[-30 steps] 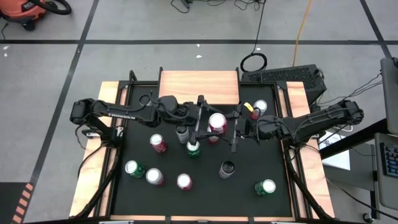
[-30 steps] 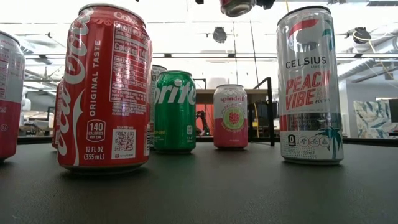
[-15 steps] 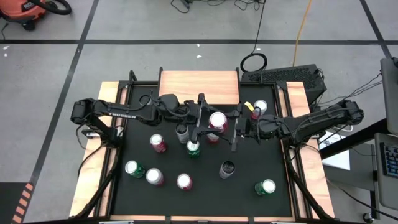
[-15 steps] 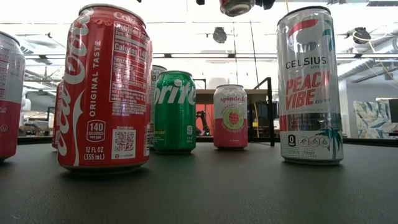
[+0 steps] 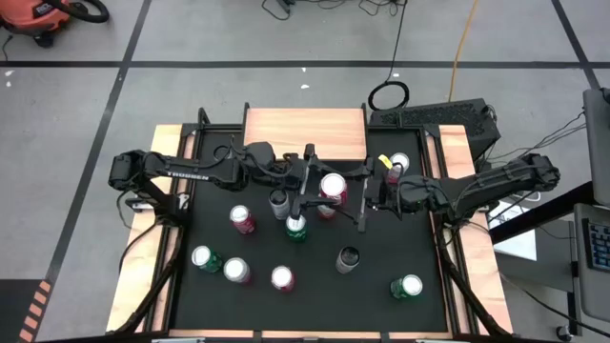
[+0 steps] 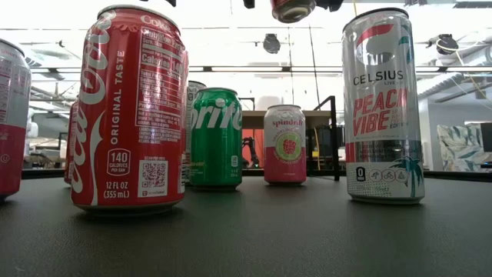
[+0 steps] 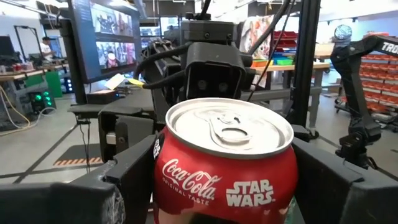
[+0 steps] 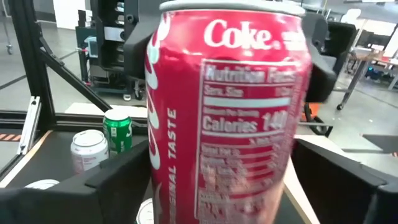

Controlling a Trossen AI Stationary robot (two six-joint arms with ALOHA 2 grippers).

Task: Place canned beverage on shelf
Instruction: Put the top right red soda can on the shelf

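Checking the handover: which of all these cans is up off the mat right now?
The red Coca-Cola Star Wars can, held in the air between the left pincer and right pincer. All the other cans stand on the black mat.

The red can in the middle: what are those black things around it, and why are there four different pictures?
Those are two robot arms, each ending in a two-finger gripper. One picture looks straight down on the table, one looks across it from table height, and the last two come from small cameras on each arm's wrist.

A black mat covers the table, and other cans stand on it. At the far edge is a small wooden shelf, with nothing on it yet.

The red cola can is lifted off the mat; the table-height picture shows only its underside at the very top. The left gripper clasps it between its fingers, and the right gripper sits around it from the other side. It looks like a hand-over between the arms.
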